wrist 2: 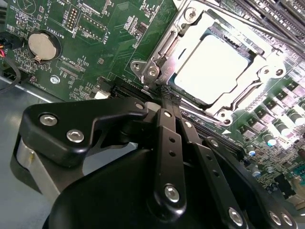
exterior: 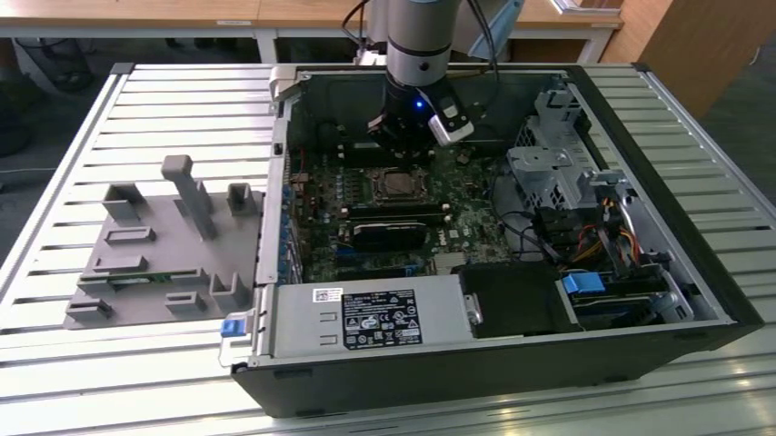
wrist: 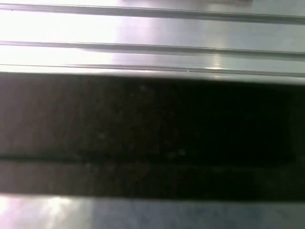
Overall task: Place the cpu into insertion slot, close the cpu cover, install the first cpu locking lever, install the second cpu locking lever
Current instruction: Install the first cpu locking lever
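A slatted metal desk carries an open computer case with its green motherboard facing up, and a grey plastic fixture lies on the slats at the exterior view's left. The robot arm reaches down into the case over the far part of the board.

In the second wrist view the claw has its two black fingers drawn tight together, tips meeting at the edge of the insertion slot, where a thin metal locking lever runs along the socket side; whether the tips pinch that lever cannot be told. The cpu sits flat in the slot, its pale metal top showing through the window of the cpu cover, which lies closed down around it.
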Motion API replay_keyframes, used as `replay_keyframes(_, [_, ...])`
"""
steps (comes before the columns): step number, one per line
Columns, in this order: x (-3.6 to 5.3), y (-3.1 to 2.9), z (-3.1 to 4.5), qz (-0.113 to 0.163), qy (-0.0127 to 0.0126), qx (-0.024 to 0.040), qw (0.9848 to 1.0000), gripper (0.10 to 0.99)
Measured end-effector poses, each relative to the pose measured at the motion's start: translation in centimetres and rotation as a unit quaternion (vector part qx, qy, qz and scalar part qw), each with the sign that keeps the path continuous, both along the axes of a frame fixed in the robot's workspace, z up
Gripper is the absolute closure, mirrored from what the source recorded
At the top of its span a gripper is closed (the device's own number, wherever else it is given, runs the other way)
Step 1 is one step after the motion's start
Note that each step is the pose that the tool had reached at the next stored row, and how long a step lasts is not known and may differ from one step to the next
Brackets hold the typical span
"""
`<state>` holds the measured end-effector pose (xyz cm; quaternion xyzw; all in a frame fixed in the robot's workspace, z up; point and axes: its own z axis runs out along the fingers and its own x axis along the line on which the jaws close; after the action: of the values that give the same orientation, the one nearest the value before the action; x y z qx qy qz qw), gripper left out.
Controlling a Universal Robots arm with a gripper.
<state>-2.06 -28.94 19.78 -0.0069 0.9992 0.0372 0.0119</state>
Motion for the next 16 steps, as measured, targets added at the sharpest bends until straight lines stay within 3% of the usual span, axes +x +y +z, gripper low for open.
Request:
replay_keyframes(7, [0.01,0.01,0.19,0.000,-0.0002,0.0001,1.0000,0.980])
replay_keyframes(16, [0.00,0.01,0.17,0.000,0.0000,-0.0074,1.0000,0.980])
